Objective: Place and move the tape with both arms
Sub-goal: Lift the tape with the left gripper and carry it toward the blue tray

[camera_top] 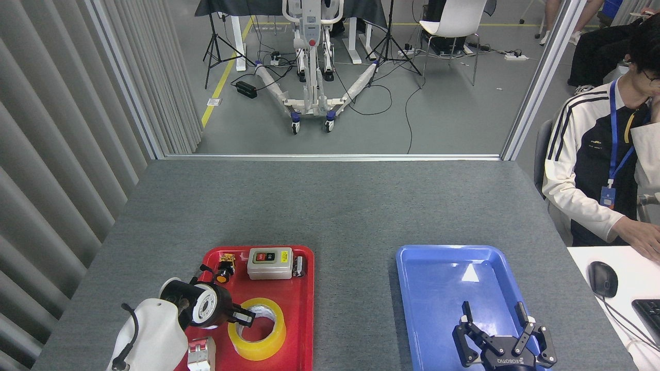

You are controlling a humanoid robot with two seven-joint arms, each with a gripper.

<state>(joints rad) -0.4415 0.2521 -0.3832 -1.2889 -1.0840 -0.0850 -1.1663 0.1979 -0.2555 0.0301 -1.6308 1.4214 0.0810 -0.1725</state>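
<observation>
Tape roll (pixel 257 329) lies flat in the red tray (pixel 304 330), near-right part, hole up, so a finger can hook the core. Left gripper (pixel 243 317) is at the roll's left rim, one finger tip apparently inside the hole; end-on and dark, so can't tell if the fingers are pinching the wall or spread.

Right gripper (pixel 497 330) hovers over the near end of the blue tray (pixel 412 288), fingers spread, holding nothing; likely staged to receive.

Clutter: switch box (pixel 269 263) and small pushbutton (pixel 223 269) at the red tray's far edge, breaker (pixel 200 353) at its near-left. Bare table strip (pixel 356 309) between trays, blue tray bare: room to carry rightward.
</observation>
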